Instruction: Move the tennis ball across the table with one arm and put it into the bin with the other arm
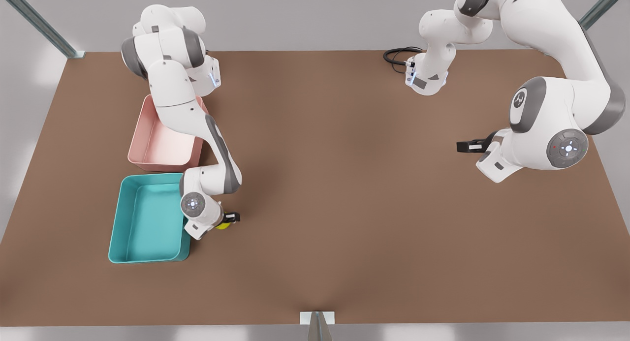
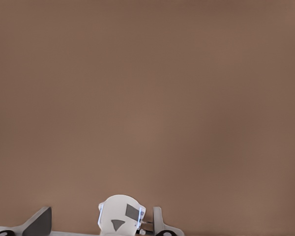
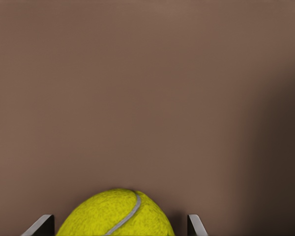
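Observation:
The tennis ball [image 1: 224,226] [image 3: 115,216], yellow-green with a pale seam, rests on the brown table [image 1: 344,183] just off the teal bin's [image 1: 118,218] corner on the side toward the front view's right. My right gripper [image 1: 230,218] [image 3: 120,216] is open and straddles the ball, with a finger [image 3: 42,225] on either side and a small gap showing. My left gripper [image 1: 463,146] [image 2: 102,211] hovers open over bare table at the front view's right, with nothing between its fingers. That arm waits.
A pink tub [image 1: 162,149] stands right behind the bin, partly under the right arm. A black cable [image 1: 396,54] lies by the left arm's base [image 1: 425,80] [image 2: 120,221]. Broad open tabletop lies between the two arms.

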Controlling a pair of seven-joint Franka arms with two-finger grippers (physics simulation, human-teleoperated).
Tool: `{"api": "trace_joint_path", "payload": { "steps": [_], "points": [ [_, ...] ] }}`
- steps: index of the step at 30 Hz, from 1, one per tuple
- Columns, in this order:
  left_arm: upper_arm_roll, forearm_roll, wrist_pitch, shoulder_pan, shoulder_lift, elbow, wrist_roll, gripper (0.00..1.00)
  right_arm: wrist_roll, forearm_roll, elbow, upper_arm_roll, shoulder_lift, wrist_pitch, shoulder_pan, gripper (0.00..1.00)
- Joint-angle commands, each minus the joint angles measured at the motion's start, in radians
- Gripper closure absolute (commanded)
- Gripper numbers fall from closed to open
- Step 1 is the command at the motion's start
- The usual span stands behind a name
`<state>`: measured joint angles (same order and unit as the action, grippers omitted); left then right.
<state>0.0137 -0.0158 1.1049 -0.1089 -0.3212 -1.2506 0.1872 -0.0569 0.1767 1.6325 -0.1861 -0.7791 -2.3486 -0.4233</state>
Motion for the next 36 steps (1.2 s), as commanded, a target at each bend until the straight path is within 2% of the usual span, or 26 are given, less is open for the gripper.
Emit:
{"api": "trace_joint_path", "payload": {
  "steps": [1,10,15,16,18,20,25,28,32,36],
  "points": [
    [0.000,0.001,0.000,0.001,0.001,0.000,0.034,0.00,-0.001,0.001,-0.002,-0.001,0.000,-0.031,0.001,0.00],
    [0.000,0.001,0.001,0.003,0.001,0.000,0.034,0.00,0.003,0.003,0.007,0.000,-0.008,-0.043,-0.003,0.00],
    [0.000,0.001,0.001,0.003,0.001,0.000,0.034,0.00,0.008,0.003,0.013,0.000,0.000,-0.035,-0.006,0.08],
    [0.000,0.001,0.001,0.003,0.001,0.000,0.034,0.00,0.009,0.003,0.021,0.004,0.007,-0.028,-0.006,0.11],
    [0.000,0.001,0.001,0.003,-0.001,0.000,0.034,0.00,0.019,0.003,0.043,0.014,0.030,-0.028,-0.003,0.29],
    [0.000,0.001,0.001,0.003,-0.001,0.000,0.034,0.00,0.037,0.003,0.043,0.016,0.037,-0.028,0.000,0.40],
    [0.000,0.001,0.015,0.003,-0.001,0.000,0.034,0.00,0.087,0.001,0.018,0.017,0.086,0.009,0.008,0.41],
    [0.000,0.001,0.015,0.003,-0.001,0.000,0.034,0.00,0.219,0.001,-0.040,0.017,0.149,0.080,0.023,0.41],
    [0.000,0.001,0.013,0.005,-0.001,0.000,0.034,0.00,0.483,-0.013,-0.057,0.004,0.245,0.175,0.104,0.41],
    [0.000,-0.001,0.015,0.005,-0.001,0.000,0.034,0.00,0.623,-0.063,-0.056,-0.046,0.233,0.201,0.196,0.41]
  ]
}}
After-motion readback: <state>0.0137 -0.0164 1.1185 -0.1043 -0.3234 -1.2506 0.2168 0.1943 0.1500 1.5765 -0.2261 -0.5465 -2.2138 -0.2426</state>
